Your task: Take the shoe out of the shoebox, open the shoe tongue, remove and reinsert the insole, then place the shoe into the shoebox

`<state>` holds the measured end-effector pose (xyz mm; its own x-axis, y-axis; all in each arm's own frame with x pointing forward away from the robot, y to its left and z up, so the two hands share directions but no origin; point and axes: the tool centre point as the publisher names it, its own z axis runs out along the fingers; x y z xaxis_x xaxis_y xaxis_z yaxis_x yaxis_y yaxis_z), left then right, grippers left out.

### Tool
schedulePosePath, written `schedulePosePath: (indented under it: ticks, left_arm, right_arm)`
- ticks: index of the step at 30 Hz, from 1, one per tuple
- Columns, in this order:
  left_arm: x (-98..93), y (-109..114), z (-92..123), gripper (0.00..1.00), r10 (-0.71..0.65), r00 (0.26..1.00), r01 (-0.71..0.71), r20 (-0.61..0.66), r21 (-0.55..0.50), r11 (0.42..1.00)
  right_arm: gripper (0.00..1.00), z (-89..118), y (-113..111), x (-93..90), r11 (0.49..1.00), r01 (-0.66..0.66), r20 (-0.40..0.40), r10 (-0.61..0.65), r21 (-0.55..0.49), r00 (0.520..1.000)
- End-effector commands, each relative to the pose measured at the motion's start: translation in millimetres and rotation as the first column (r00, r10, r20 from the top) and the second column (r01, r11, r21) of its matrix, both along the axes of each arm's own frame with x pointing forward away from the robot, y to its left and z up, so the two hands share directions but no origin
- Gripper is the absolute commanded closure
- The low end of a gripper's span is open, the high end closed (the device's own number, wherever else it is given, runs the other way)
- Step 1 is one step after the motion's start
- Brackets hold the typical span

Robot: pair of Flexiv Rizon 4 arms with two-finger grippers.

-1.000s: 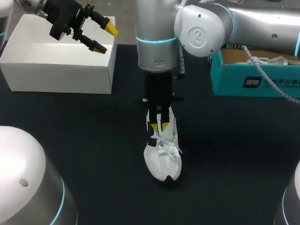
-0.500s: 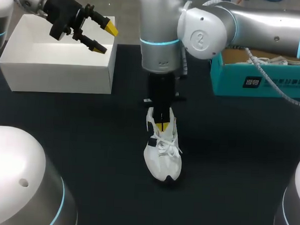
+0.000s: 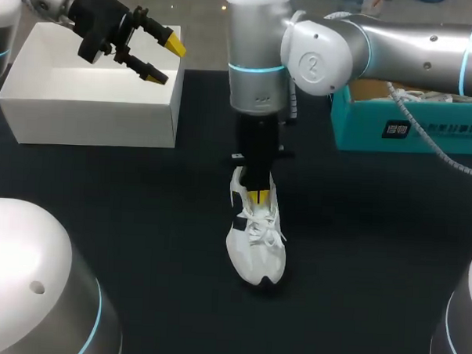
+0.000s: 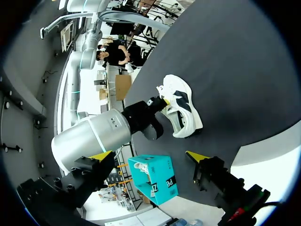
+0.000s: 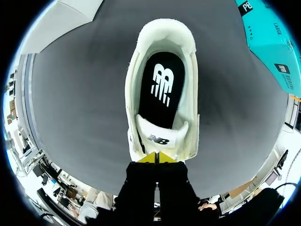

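Head view: our white shoe (image 3: pixel 253 240) stands on the black table (image 3: pixel 358 253) at the centre of the frame, out of the teal shoebox (image 3: pixel 403 125) at the upper right. Its long axis runs up and down the frame, toe toward the lower edge, heel toward the top. Our right gripper (image 3: pixel 256 196) comes straight down at the tongue, both yellow tips showing. Our left gripper (image 3: pixel 164 60) hangs well apart at the upper left, over a white box (image 3: pixel 83 100), fingers spread wide and holding nothing.

Left wrist view: the shoe lies far ahead of our spread fingers, with the right arm planted on it.

Right wrist view: we look down into the shoe's mouth. The black insole (image 5: pixel 162 89) lies flat inside, ahead of the gripper. The tongue (image 5: pixel 157 138) stands just ahead of the yellow tips, which are pressed together with no gap. Whether they pinch its edge we cannot tell. We judge the right arm the nearer one for drawing the tongue back along the shoe's length, toward the toe.
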<state>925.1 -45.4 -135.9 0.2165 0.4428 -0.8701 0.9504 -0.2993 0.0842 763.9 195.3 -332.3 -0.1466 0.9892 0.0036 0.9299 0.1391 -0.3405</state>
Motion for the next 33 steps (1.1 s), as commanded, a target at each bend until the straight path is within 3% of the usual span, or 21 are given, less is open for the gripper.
schedulePosePath:
  ticks: [1, 8, 15, 19, 24, 26, 33]
  left_arm:
    - [-0.1, 0.1, 0.3, 0.0, 0.0, 1.0, 0.0, 0.001, 0.002, 1.0]
    - [-0.1, 0.1, 0.3, 0.0, 0.0, 1.0, 0.0, 0.001, 0.002, 1.0]
    - [-0.1, 0.1, 0.3, 0.0, 0.0, 1.0, 0.0, 0.001, 0.002, 1.0]
    - [-0.1, 0.1, 0.3, 0.0, 0.0, 1.0, 0.0, 0.001, 0.002, 1.0]
    - [-0.1, 0.1, 0.3, 0.0, 0.0, 1.0, 0.0, 0.001, 0.002, 1.0]
    - [-0.1, 0.1, 0.3, 0.0, 0.0, 1.0, 0.0, 0.001, 0.002, 1.0]
    - [-0.1, 0.1, 0.3, 0.0, 0.0, 1.0, 0.0, 0.001, 0.002, 1.0]
  right_arm:
    - [1.0, 17.6, -0.3, -11.1, 1.0, 0.007, 0.02, -0.007, -0.023, 1.0]
    - [1.0, 29.6, -2.5, -18.4, 1.0, -0.009, 0.055, 0.01, -0.013, 0.998]
    - [1.0, 46.3, 1.5, -7.1, 0.968, -0.249, 0.219, 0.243, 0.0, 0.945]
    - [1.0, 60.4, 1.1, 4.1, 0.912, -0.409, 0.258, 0.4, -0.018, 0.88]
    - [1.0, 75.6, 13.9, 15.9, 0.771, -0.637, 0.24, 0.619, -0.001, 0.748]
    - [1.0, 79.3, 15.1, 18.5, 0.794, -0.608, 0.237, 0.593, -0.014, 0.769]
    - [1.0, 79.3, 15.1, 18.5, 0.794, -0.608, 0.237, 0.593, -0.014, 0.769]
